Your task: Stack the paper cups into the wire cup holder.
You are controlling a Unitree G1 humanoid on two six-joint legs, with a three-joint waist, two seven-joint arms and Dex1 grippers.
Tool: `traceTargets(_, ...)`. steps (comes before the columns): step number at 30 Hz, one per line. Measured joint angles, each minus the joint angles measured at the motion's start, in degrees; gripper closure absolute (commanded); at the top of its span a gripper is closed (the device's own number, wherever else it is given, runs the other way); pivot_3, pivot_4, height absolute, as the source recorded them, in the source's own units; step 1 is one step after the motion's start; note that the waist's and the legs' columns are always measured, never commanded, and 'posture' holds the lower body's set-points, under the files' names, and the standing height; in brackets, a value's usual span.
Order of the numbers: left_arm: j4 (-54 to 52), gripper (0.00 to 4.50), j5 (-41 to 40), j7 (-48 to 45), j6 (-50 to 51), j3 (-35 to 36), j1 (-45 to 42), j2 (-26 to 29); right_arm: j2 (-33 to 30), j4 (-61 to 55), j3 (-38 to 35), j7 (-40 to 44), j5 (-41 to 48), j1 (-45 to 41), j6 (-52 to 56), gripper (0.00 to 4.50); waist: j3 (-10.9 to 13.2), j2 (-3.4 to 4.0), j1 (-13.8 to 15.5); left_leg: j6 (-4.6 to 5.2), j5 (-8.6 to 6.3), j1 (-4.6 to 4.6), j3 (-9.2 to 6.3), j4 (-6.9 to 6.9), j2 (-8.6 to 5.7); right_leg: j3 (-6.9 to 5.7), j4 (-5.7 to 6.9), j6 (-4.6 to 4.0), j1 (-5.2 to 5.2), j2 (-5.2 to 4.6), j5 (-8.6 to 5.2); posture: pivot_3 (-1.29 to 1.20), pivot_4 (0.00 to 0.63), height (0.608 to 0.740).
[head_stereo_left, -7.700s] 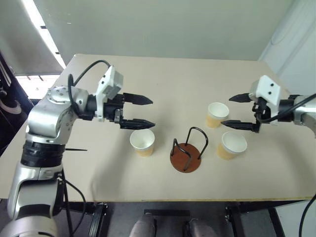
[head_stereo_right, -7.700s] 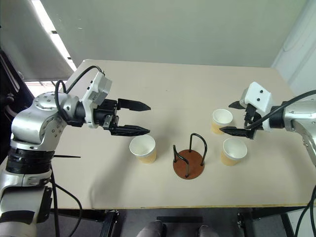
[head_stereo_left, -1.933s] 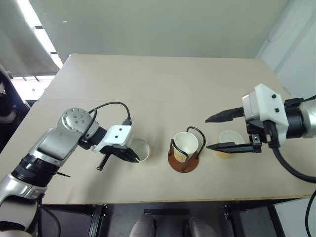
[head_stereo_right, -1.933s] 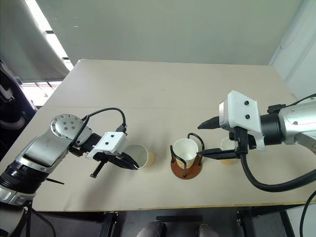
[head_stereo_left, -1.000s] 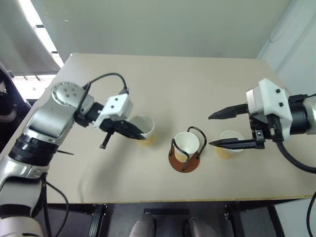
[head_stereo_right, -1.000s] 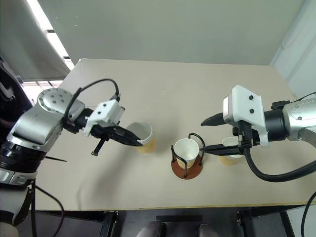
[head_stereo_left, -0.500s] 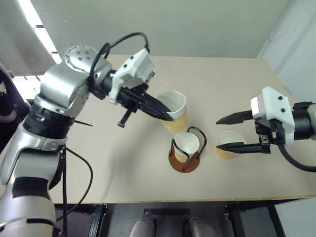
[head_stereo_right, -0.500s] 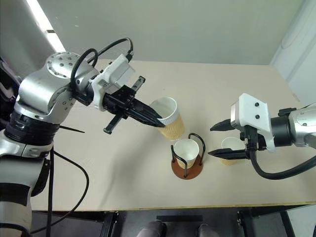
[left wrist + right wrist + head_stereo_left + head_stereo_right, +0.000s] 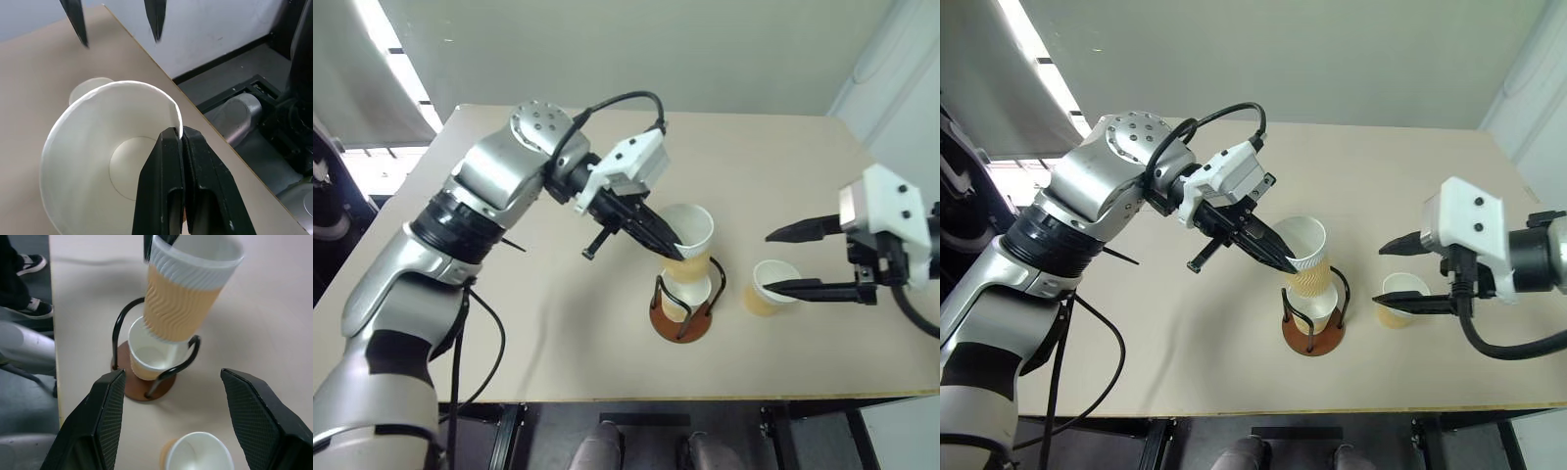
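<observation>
Near the table's (image 9: 509, 323) front edge, at centre, stands the holder (image 9: 678, 311), with one cup (image 9: 149, 358) seated upright inside its wire loops. Directly above it hangs a second cup (image 9: 1305, 257), tilted, its base just over the seated cup's mouth; whether the two touch cannot be told. The left gripper (image 9: 1283, 262) reaches in from 10 o'clock, its fingers (image 9: 168, 186) pinched tight on that cup's rim, one inside the wall, one outside. A third cup (image 9: 769, 286) stands upright on the table at 3 o'clock of the holder, near it but apart. The right gripper (image 9: 793, 259) hovers by this cup with jaws spread wide, holding nothing; its lower finger lies across the cup's rim in the head view, contact unclear.
</observation>
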Motion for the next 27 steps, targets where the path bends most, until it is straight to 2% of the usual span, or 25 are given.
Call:
traceTargets(10, 1.9, 4.48, -1.1, 0.0, -4.6, -5.5, -1.8, -0.1, -3.4, -1.0, -7.5, -3.2, 7.4, -3.0, 4.8, 1.36, 0.0, 0.0, 0.3, 0.02, -0.02, -0.06, -0.01, 0.04, -0.02, 0.02, 0.01, 0.12, -0.02, 0.0, -0.06, 0.0, 0.15, 0.74)
traceTargets(17, 3.2, 4.48, -1.1, 0.0, -6.9, -8.1, -2.0, -1.3, -3.5, -1.8, -7.7, -5.6, 9.7, -2.5, 5.7, 1.36, 0.0, 0.0, 0.4, 0.06, -0.04, -0.14, 0.0, 0.15, -0.03, 0.02, 0.03, 0.15, -0.06, 0.0, -0.06, 0.0, 0.15, 0.74)
traceTargets(23, 3.3, 4.48, -1.0, 0.0, -8.0, -9.6, -2.1, -1.6, -3.5, -5.6, -7.7, -11.0, 14.6, -2.8, 7.1, 1.36, 0.0, 0.01, 0.4, 0.07, -0.05, -0.31, -0.01, 0.28, -0.03, 0.02, 0.06, 0.2, -0.18, 0.0, -0.05, 0.0, 0.15, 0.74)
traceTargets(27, 3.4, 4.48, 2.2, 0.0, -11.2, -11.2, -2.0, -1.3, -3.7, -5.8, -7.7, -12.5, 16.0, -2.9, 7.2, 1.36, 0.0, 0.01, 0.5, 0.12, -0.07, -0.32, -0.01, 0.38, -0.04, 0.02, 0.07, 0.25, -0.16, 0.0, -0.04, 0.0, 0.15, 0.74)
